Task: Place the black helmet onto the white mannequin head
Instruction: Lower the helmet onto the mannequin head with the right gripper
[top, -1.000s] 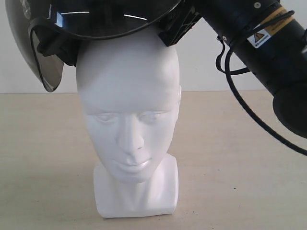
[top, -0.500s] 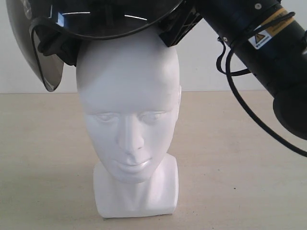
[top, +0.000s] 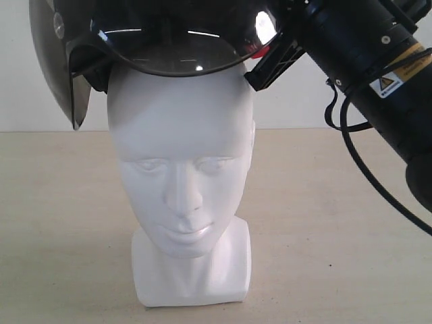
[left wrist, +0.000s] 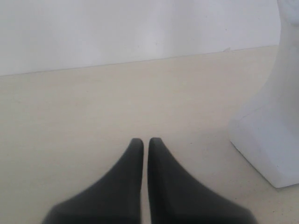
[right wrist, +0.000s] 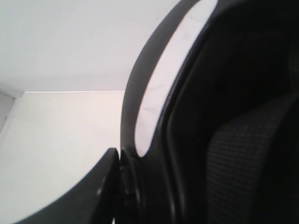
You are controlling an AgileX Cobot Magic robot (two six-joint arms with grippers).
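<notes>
The white mannequin head (top: 181, 169) stands upright on the beige table, facing the exterior camera. Its base (left wrist: 266, 140) also shows at the edge of the left wrist view. The black helmet (top: 169, 37) hangs just over its crown, smoky visor (top: 64, 74) drooping on the left. My right gripper (top: 270, 57) is shut on the helmet's rim at the right; in the right wrist view one finger (right wrist: 100, 186) presses against the rim (right wrist: 140, 116), with padded lining (right wrist: 247, 158) beside it. My left gripper (left wrist: 145, 142) is shut and holds nothing, low over the table.
The right arm (top: 378, 74) and its black cable (top: 364, 169) slant down across the upper right of the exterior view. Beige tabletop (top: 337, 229) spreads around the head, with a pale wall behind.
The helmet and the right gripper have shifted to the right and slightly down over the head's crown. The mannequin head has not moved.
</notes>
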